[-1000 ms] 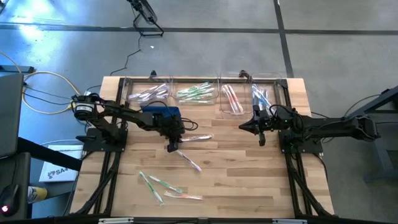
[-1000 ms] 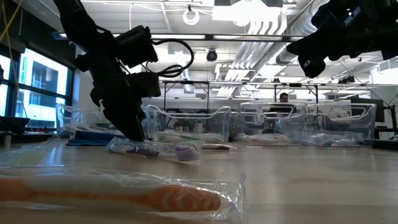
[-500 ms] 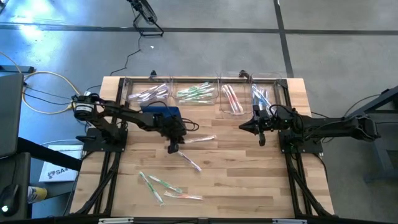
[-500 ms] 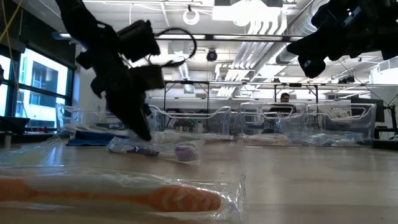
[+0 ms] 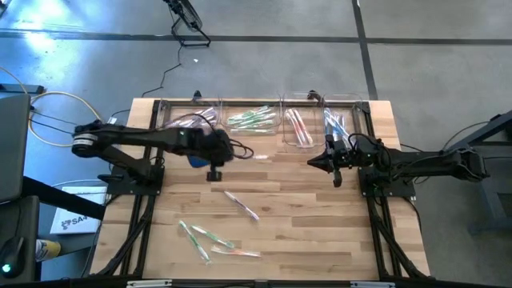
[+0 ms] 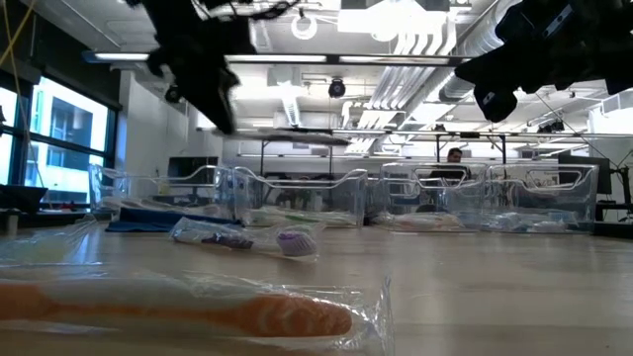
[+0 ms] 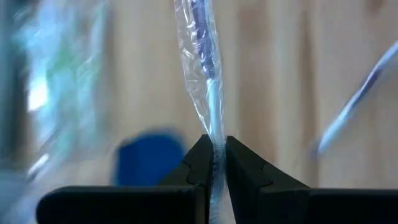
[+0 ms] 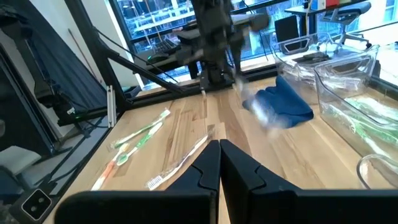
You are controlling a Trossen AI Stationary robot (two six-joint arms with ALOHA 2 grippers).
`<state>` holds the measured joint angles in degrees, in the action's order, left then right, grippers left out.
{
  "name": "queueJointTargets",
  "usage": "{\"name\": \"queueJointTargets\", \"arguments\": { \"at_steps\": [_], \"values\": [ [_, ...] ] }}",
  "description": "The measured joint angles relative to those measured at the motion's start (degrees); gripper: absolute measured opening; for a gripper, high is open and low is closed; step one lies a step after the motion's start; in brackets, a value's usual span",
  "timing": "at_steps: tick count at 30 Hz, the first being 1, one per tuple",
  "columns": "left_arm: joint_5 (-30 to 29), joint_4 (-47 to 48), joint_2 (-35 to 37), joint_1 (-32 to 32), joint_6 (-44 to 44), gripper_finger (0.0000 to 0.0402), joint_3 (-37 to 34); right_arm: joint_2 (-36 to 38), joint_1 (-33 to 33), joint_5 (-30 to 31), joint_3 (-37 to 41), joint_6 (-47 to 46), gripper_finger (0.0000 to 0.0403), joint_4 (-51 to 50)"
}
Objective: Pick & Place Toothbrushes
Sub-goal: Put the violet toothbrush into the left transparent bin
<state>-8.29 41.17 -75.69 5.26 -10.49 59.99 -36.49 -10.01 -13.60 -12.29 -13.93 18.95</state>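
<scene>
My left gripper [image 5: 223, 154] hangs above the table's middle, shut on a clear-wrapped toothbrush [image 5: 254, 154] with a purple head [image 7: 202, 22]. In the low view the gripper [image 6: 229, 121] is high up and the toothbrush [image 6: 297, 133] sticks out level to the right. Several other wrapped toothbrushes lie flat on the wood: one at the middle [image 5: 242, 206], and green ones [image 5: 196, 237] and another [image 5: 236, 252] near the front edge. My right gripper [image 5: 314, 162] waits shut and level at the right, holding nothing [image 8: 219, 152]. My left gripper pinches the toothbrush's wrapped handle [image 7: 214, 144] between its two fingers, wrapping and handle together. The fingers slant down from the table's left. The toothbrush is lifted clear of the table and lies about level, its purple head away from the fingers.
Clear bins [image 5: 254, 120] with sorted toothbrushes stand in a row along the far edge. A blue cloth [image 5: 194, 160] lies under the left arm. In the low view, a purple-headed toothbrush [image 6: 247, 237] and an orange one [image 6: 178, 311] lie in front. Bare wood at the front right.
My left gripper has risen from the table and drawn toward the far edge, tipping less steeply. The toothbrush it has gone up with lay on the wood before and now hangs level, clear of the table. The right arm has kept still.
</scene>
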Motion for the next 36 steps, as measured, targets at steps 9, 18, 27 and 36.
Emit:
{"name": "queueJointTargets", "arguments": {
  "at_steps": [9,18,27,36],
  "values": [
    [-20.3,26.2,7.5,0.0,5.4,0.0025,13.4,0.0,0.0,0.0,0.0,0.0,0.0002,0.2],
    [-27.9,41.8,14.4,0.0,21.7,0.0025,13.4,0.0,0.0,0.1,0.0,0.2,0.0002,-0.1],
    [-28.7,43.9,15.9,1.8,31.7,0.0025,3.0,0.0,0.0,0.4,0.0,1.7,0.0002,-0.1],
    [-24.7,38.2,15.5,16.0,18.8,0.0025,-1.7,0.0,0.0,0.4,0.0,1.7,0.0002,-0.1]
  ]
}}
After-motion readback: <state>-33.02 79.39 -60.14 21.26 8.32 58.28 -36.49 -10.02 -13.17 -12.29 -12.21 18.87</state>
